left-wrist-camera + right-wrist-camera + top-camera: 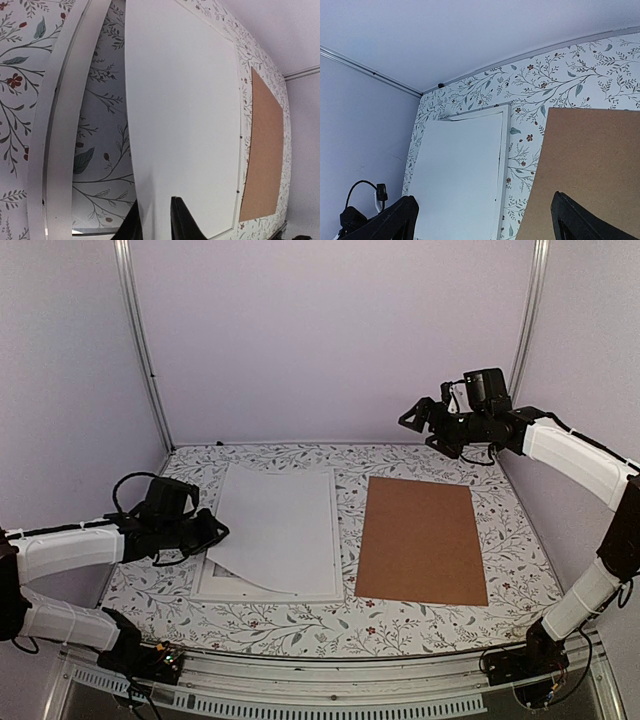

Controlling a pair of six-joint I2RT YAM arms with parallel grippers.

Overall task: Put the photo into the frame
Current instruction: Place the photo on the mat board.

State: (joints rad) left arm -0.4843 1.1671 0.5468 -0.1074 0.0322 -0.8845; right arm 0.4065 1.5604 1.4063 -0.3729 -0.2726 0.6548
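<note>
table (430, 625): floral cloth, leaf-and-berry print on white, covers the whole top. Room is an enclosure with plain pale lilac walls (330, 330) on three sides, aluminium posts (140, 340) at both far corners and a slotted rail (300, 702) along the near edge.

frame (260, 596) lies flat, left of table centre, long sides running near to far. photo (275, 525) is on top of it, plain white side up, print not visible. It covers most of the frame; the frame's near and right borders stick out. The photo's near-left corner is lifted and curled up off the frame. In the left wrist view the cloth pattern shows through the pane under the lifted part.

left gripper (220, 531) sits low at the photo's left edge, toward the table's near-left corner. Wrist view: the sheet edge runs in between the fingers (182, 222), with a narrow gap between them. Cannot tell whether they pinch it or just flank it.

backing board (422, 538), brown, lies flat on the right half, apart from the frame with a strip of cloth between them.

right gripper (418, 432) is raised over the far-right corner, jaws spread wide, nothing between them. Its camera looks across at the board and the photo.
</note>
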